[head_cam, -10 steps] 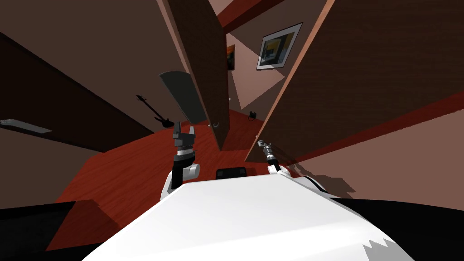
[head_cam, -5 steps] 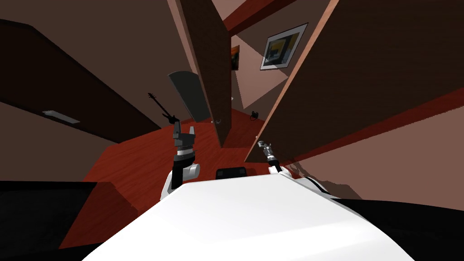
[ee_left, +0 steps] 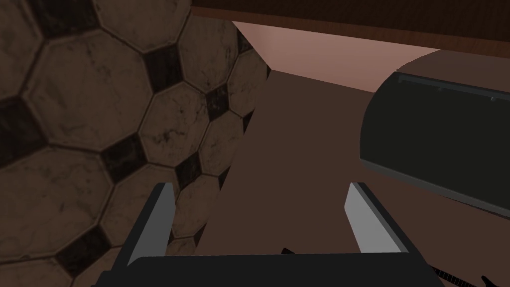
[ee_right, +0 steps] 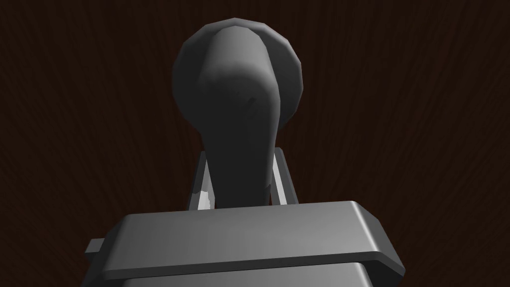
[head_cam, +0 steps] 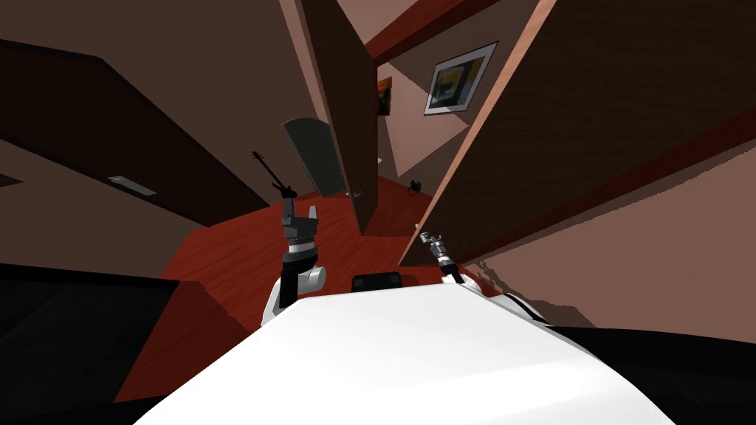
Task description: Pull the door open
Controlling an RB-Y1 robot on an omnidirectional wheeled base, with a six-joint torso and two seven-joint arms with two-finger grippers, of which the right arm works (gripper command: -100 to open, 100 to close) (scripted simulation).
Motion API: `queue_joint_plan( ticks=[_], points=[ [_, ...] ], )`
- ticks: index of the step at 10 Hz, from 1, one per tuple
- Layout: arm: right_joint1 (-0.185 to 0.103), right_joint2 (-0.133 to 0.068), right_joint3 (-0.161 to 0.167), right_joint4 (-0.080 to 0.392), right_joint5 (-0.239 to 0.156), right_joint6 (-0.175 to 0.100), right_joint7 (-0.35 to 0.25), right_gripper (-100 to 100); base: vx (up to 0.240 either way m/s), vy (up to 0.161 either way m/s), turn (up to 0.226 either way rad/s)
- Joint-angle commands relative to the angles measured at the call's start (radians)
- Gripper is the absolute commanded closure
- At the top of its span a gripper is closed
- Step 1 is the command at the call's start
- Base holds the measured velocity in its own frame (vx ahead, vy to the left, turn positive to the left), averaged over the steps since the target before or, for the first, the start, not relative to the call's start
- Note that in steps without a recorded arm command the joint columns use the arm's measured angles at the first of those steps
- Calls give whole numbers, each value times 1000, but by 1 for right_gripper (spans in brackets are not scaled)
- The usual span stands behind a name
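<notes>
Head view: the dark brown door (head_cam: 590,111) fills the frame from 1 to 3 o'clock, and the right hand (head_cam: 427,237) sits at the foot of its pale edge. The left hand (head_cam: 299,214) stands at 9 o'clock from it, over the red floor (head_cam: 221,265).

Left wrist view: the left hand (ee_left: 260,189) is spread wide and holds nothing; beyond it are a tiled surface (ee_left: 89,124) and a dark grey panel (ee_left: 438,139).

Right wrist view: the right hand (ee_right: 239,172) is narrowed on the grey door handle (ee_right: 239,99), its fingers (ee_right: 204,197) pressing the handle's sides.
</notes>
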Motion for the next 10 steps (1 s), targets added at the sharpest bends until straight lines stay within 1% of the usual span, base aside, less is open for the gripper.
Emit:
queue_joint_plan(
  ticks=[1,2,3,4,5,6,7,9,10],
  points=[
    [-3,0,19,15,11,-31,-15,100,-164,-76,53],
    [5,-7,31,12,17,-44,-26,100,-173,-101,72],
    [5,-7,31,12,17,-44,-26,100,-116,-61,42],
    [-2,-6,29,26,16,-47,-25,100,-40,-17,3],
    [16,-15,38,33,17,-73,-34,100,-111,-15,165],
    [26,-21,42,37,16,-91,-39,100,-225,-53,256],
    [31,-24,45,40,16,-101,-42,100,-175,-62,132],
    [55,-39,55,51,14,-144,-56,100,-186,-69,198],
    [61,-42,58,53,14,-154,-59,100,-159,-75,116]
  ],
)
